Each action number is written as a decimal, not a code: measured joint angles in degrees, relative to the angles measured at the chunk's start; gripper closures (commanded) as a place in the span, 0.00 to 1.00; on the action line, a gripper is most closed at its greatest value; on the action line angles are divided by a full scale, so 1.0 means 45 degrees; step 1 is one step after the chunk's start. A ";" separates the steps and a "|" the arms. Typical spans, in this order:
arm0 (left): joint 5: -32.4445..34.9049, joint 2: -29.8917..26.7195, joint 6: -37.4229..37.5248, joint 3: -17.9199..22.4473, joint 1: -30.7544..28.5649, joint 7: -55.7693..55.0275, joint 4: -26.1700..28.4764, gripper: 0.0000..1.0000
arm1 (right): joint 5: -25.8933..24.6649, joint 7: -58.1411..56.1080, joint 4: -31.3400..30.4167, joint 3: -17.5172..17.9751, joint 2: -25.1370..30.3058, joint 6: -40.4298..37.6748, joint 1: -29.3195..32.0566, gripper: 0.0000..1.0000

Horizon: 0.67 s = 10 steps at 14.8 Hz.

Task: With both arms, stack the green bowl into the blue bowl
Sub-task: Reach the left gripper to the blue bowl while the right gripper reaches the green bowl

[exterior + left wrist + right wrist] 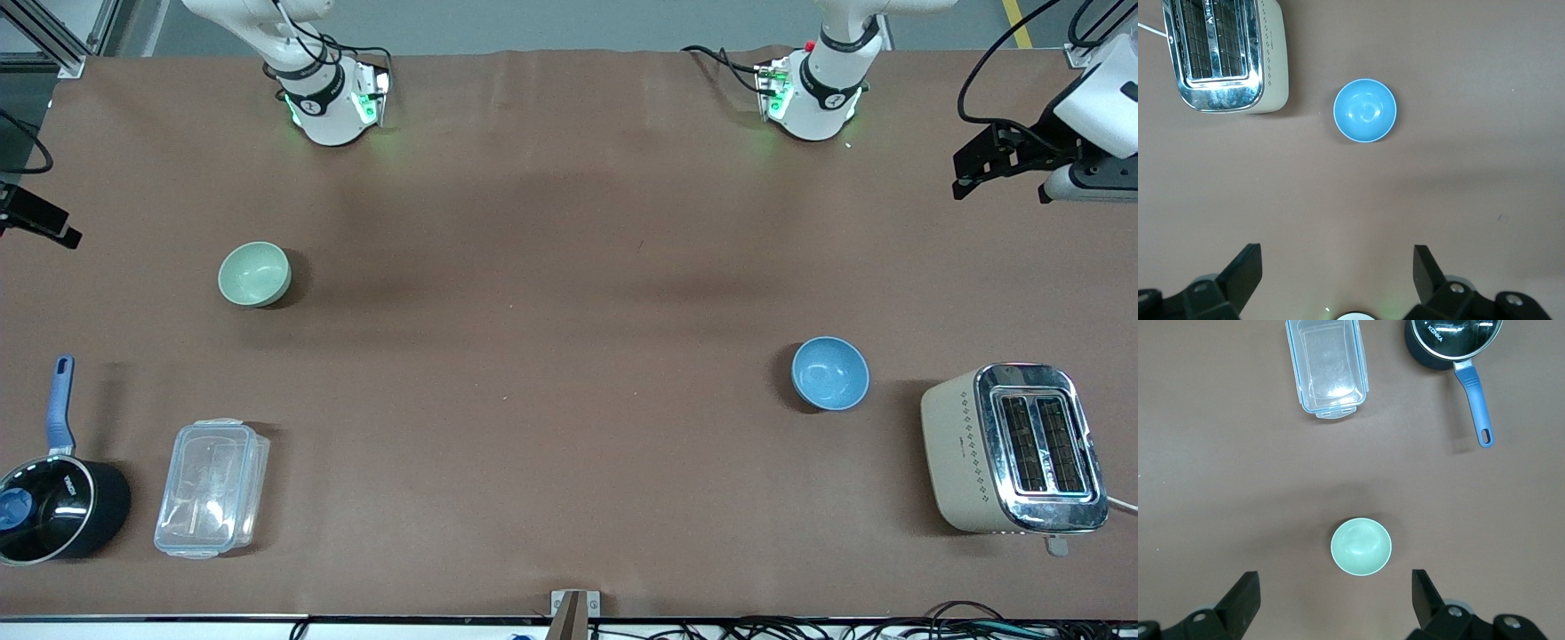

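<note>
The green bowl [254,274] stands upright on the brown table toward the right arm's end, also in the right wrist view [1361,547]. The blue bowl [829,373] stands upright toward the left arm's end, nearer the front camera, beside the toaster; it also shows in the left wrist view [1365,111]. My left gripper [1336,257] is open and empty, high over the table between its base and the blue bowl. My right gripper [1333,580] is open and empty, high over the table just short of the green bowl. Both hands show in the front view.
A beige and chrome toaster [1013,449] stands at the left arm's end. A clear plastic box [212,487] and a black pot with a blue handle [55,498] stand at the right arm's end, near the front edge. My black grippers [1005,160] hang at the table's ends.
</note>
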<state>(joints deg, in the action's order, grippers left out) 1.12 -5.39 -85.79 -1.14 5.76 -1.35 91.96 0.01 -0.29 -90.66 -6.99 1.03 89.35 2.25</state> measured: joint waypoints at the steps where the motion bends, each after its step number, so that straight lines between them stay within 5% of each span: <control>1: 0.0000 0.0017 0.0000 -0.0002 0.0005 0.0000 -0.0020 0.00 | 0.0000 0.0000 0.0000 0.0000 0.0000 0.0000 0.0000 0.00; 5: 0.0000 0.0437 -0.0002 0.0001 0.0002 -0.0003 -0.0254 0.00 | 0.0000 0.0000 0.0000 -0.0001 0.0000 0.0000 0.0000 0.00; 10: 0.0028 0.2759 -0.0312 0.0014 -0.0014 -0.0023 -0.0798 0.00 | 0.0000 0.0000 -0.0004 -0.0024 -0.0014 0.0006 0.0001 0.03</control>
<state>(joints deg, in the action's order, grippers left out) 1.24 7.03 -87.19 -1.07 5.70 -1.45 88.37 0.01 -0.29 -90.68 -7.10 0.96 89.38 2.25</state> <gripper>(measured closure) 0.000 0.009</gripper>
